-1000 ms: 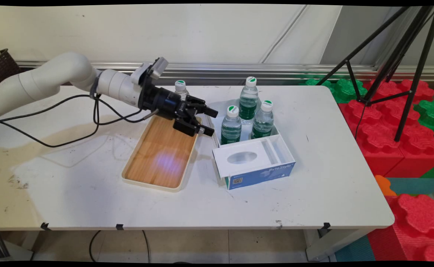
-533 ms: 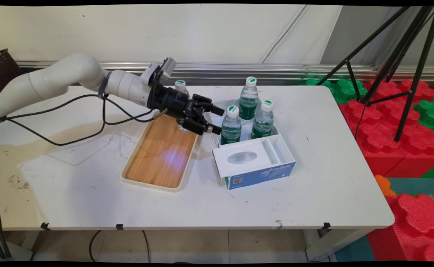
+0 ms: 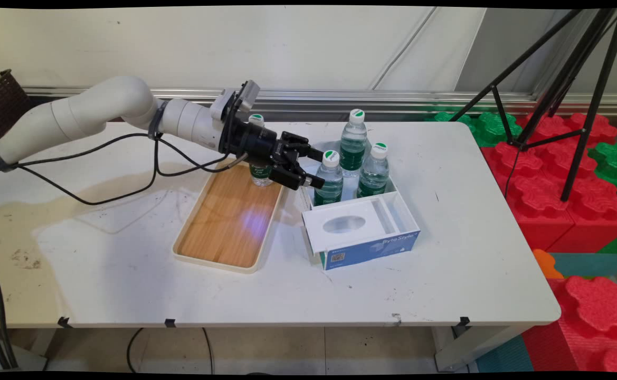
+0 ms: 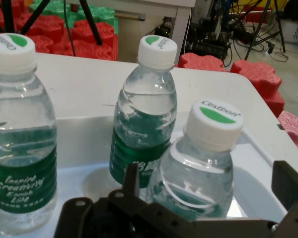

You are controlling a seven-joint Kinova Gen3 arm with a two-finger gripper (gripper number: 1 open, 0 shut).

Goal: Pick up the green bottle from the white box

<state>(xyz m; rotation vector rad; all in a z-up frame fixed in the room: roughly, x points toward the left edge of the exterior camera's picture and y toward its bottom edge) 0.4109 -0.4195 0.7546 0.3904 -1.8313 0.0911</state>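
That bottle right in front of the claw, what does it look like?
The nearest bottle is clear plastic with a white cap marked by a green patch, a green label and water inside. It stands upright in the white box with two like it, and its cap is on. The open gripper has one finger on either side of it in the hand view; whether either finger touches it can't be told.

Tripod (image 3: 556, 79); foam blocks (image 3: 551, 174); basket (image 3: 2, 97)
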